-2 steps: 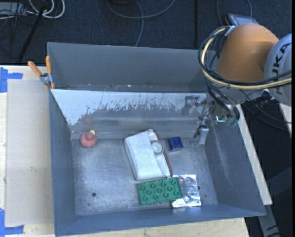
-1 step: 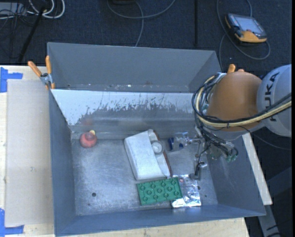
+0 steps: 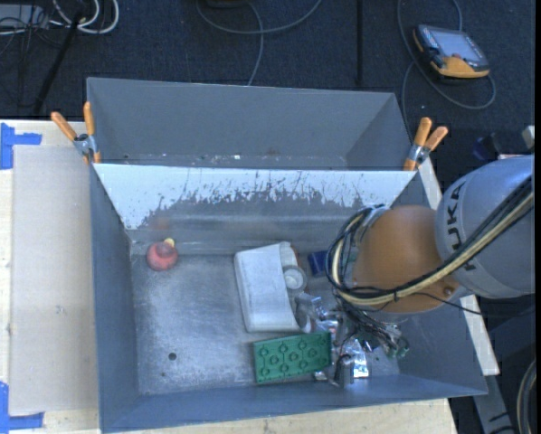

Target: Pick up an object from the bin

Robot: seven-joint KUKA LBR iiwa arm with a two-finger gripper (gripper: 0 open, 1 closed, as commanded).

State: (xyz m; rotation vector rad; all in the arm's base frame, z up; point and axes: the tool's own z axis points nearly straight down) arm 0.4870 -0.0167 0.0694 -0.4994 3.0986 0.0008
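My gripper (image 3: 345,362) is low in the bin's front right corner, under the orange cover, its metal tips just right of a green studded building plate (image 3: 291,358) that lies flat near the front wall. A white rectangular block (image 3: 265,286) lies just behind the plate, toward the bin's middle. A small silver round piece (image 3: 294,279) rests at the white block's right edge. A bit of blue thing (image 3: 317,262) shows behind it, mostly hidden by the arm's cables.
A small red ball-like toy with a yellow tip (image 3: 163,254) sits alone at the back left of the bin floor. The arm and its cables cover the bin's right side.
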